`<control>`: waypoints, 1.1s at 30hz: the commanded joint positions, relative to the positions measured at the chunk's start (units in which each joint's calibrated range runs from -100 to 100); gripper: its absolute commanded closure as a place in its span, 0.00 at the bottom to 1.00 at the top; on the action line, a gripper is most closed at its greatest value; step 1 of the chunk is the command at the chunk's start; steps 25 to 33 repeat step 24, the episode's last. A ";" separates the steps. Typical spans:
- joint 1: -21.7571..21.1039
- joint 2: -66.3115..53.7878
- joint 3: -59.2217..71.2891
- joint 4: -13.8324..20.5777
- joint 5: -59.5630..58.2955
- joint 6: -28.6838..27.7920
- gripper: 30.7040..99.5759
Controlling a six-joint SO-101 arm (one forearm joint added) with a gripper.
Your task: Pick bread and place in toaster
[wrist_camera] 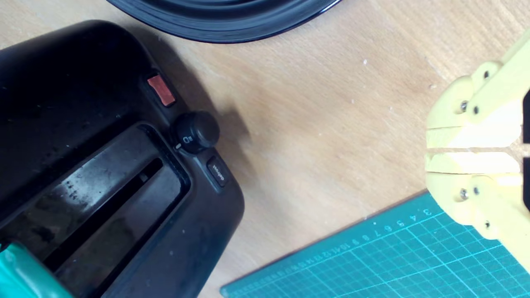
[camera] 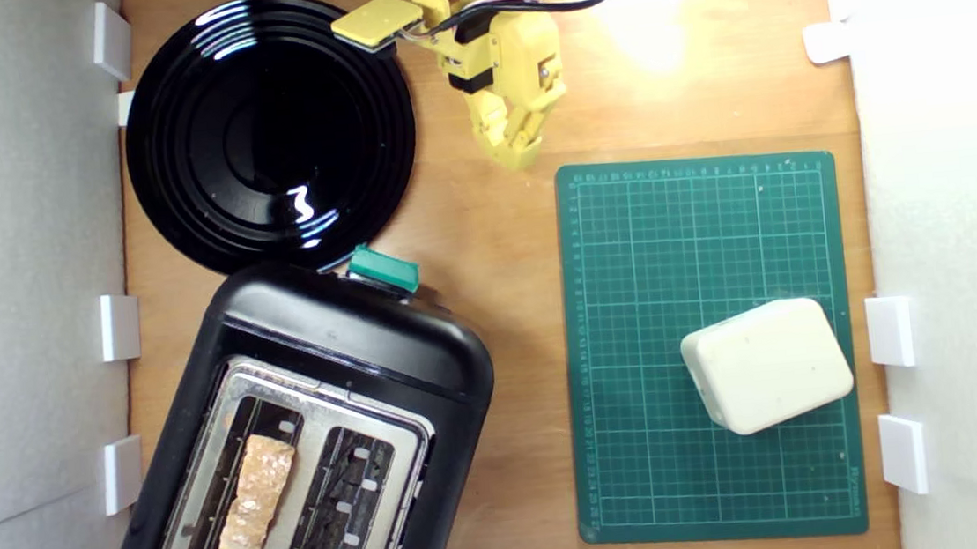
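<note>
Now bread [camera: 255, 512] sits in one toaster [camera: 427, 377] slot; clenched gripper [camera: 516, 159] hovers over bare wood.

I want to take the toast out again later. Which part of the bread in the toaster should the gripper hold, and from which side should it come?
Grip the bread by its upper crust edge, coming straight down from above. It stands on edge in the toaster's slot on the exterior view's left, so only that narrow top edge looks reachable. Turning the closed, empty gripper so its fingers close across the slot would probably work best.
</note>
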 commanded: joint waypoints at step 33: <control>0.13 -0.69 0.22 0.15 0.57 0.37 1.00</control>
